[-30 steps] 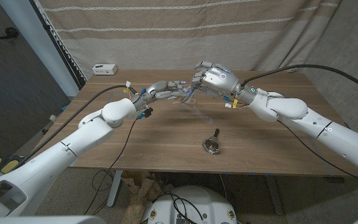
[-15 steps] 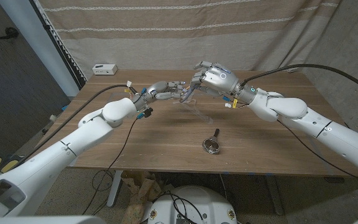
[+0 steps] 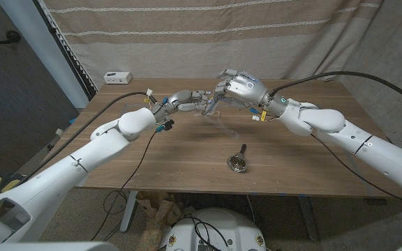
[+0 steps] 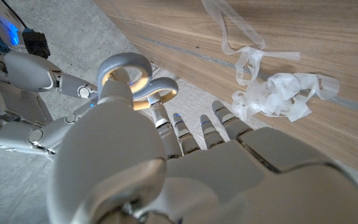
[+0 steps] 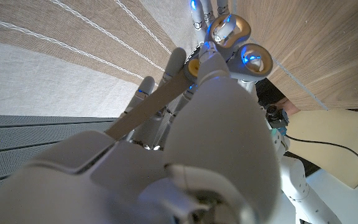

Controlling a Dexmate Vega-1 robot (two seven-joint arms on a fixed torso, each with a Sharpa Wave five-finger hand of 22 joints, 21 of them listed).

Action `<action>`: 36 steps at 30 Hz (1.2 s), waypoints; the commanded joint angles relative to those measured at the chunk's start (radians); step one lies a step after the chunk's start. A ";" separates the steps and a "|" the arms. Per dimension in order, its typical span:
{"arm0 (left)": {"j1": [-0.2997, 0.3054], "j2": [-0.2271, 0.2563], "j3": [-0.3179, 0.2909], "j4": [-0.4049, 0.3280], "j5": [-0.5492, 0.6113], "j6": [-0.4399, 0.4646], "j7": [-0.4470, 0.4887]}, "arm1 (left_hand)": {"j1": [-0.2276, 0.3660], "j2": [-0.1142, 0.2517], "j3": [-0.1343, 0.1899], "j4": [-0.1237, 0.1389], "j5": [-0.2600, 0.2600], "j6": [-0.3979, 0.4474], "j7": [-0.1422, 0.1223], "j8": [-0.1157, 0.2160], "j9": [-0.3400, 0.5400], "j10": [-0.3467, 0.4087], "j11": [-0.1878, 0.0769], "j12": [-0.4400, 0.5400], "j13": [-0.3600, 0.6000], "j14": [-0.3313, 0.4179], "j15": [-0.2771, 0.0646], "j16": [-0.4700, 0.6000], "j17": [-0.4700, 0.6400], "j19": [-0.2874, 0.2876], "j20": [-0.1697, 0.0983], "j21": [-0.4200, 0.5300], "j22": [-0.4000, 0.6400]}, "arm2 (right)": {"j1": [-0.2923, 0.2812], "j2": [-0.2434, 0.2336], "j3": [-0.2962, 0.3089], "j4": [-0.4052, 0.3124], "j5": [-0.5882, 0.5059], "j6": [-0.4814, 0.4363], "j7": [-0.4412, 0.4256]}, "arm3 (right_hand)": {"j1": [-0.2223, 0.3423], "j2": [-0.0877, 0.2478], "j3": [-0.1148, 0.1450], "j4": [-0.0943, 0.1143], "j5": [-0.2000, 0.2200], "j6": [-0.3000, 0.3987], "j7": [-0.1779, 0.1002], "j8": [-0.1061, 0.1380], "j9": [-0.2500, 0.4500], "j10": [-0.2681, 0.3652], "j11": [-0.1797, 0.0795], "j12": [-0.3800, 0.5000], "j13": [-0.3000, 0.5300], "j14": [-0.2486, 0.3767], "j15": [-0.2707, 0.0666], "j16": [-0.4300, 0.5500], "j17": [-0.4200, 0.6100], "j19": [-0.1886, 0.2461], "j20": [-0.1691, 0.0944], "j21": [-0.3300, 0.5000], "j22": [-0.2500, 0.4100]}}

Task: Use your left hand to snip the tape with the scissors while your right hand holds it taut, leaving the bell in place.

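Tape is the thing to watch: a thin clear strip lies near the far middle of the wooden table, just below and between the two hands. In the left wrist view, a crumpled clear wad and loose ribbons of tape lie on the wood. In the right wrist view the scissors' blades cross the right hand's fingers, which hold them.

Scissors are held by the blades in your right hand: the left wrist view shows the grey loop handles with pale lining at the left hand's fingertips, its thumb and a finger through them. In the head view the left hand reaches toward the right one, and their fingertips nearly meet above the table; the blades are too small there to make out.

Your right hand is raised above the table with its back toward the camera and its fingers curled in toward the left hand.

The bell, a small dark round thing with a handle, rests on the table nearer to you, well apart from both hands. A small white box stands at the table's far left corner, before a striped curtain.
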 commanded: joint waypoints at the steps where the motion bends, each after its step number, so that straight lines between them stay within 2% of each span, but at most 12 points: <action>1: -0.004 0.004 0.012 -0.031 0.039 0.035 0.008 | 0.011 0.001 0.007 0.000 -0.001 0.007 0.002 -0.001 0.001 -0.003 -0.003 0.002 0.001 -0.006 -0.061 0.004 0.003 -0.006 -0.002 0.001 0.002 | 0.010 0.005 -0.003 -0.001 -0.002 0.007 0.012 | 0.056 0.060 -0.003 0.003 0.008 0.008 -0.001 -0.001 0.002 0.005 -0.002 0.006 0.002 0.013 -0.108 0.000 0.006 -0.002 -0.155 0.006 0.003; 15: 0.004 -0.001 0.010 -0.025 0.041 0.035 0.017 | 0.009 -0.001 0.009 0.002 -0.003 0.017 0.006 -0.004 -0.006 -0.002 -0.003 0.004 -0.001 -0.006 -0.061 0.005 0.003 -0.007 -0.002 0.001 0.002 | 0.017 0.006 -0.010 0.002 -0.006 0.020 0.008 | 0.056 0.060 -0.004 0.003 0.007 0.009 -0.002 0.000 0.002 0.005 -0.003 0.009 0.005 0.015 -0.108 -0.004 0.008 -0.005 -0.155 0.013 0.002; 21: -0.001 -0.009 0.014 -0.013 0.044 0.026 0.017 | -0.006 -0.012 0.002 0.008 -0.003 -0.009 -0.014 -0.024 -0.017 0.008 -0.007 0.008 -0.003 -0.004 -0.060 0.006 0.003 -0.006 0.000 0.002 0.002 | 0.014 0.005 -0.010 -0.004 -0.010 0.028 -0.005 | 0.056 0.060 -0.004 0.003 0.007 0.009 -0.001 0.000 0.001 0.005 -0.003 0.012 0.006 0.015 -0.108 -0.006 0.008 -0.007 -0.155 0.016 0.002; 24: -0.002 -0.014 0.016 -0.005 0.044 0.017 0.016 | -0.019 -0.019 -0.004 0.013 -0.003 0.008 -0.023 -0.024 -0.026 0.008 -0.006 0.008 -0.004 -0.001 -0.061 0.008 0.003 -0.005 0.000 0.002 0.002 | 0.014 0.006 -0.009 -0.004 -0.011 0.029 -0.008 | 0.056 0.060 -0.004 0.003 0.007 0.007 -0.002 -0.001 0.001 0.004 -0.004 0.013 0.007 0.017 -0.108 -0.007 0.009 -0.007 -0.155 0.017 0.002; 31: -0.003 -0.018 0.018 0.002 0.040 0.011 0.011 | -0.034 -0.028 -0.011 0.018 -0.002 0.025 -0.020 -0.026 -0.038 0.011 -0.008 0.009 -0.006 0.001 -0.068 0.008 0.004 -0.003 -0.004 0.003 0.002 | 0.013 0.006 -0.008 -0.005 -0.010 0.034 -0.011 | 0.057 0.059 -0.004 0.001 0.007 0.009 -0.003 0.000 0.001 0.003 -0.003 0.017 0.010 0.016 -0.108 -0.010 0.009 -0.008 -0.155 0.023 0.002; 36: -0.006 -0.023 0.023 0.008 0.042 0.003 0.006 | -0.046 -0.037 -0.018 0.021 0.000 0.043 -0.028 -0.026 -0.046 0.011 -0.011 0.009 -0.008 0.002 -0.071 0.009 0.004 -0.002 -0.007 0.003 0.002 | 0.015 0.009 -0.008 -0.002 -0.005 0.040 -0.011 | 0.058 0.059 -0.005 0.001 0.007 0.007 -0.002 -0.001 0.001 0.003 -0.004 0.020 0.012 0.020 -0.108 -0.009 0.012 -0.009 -0.155 0.026 0.002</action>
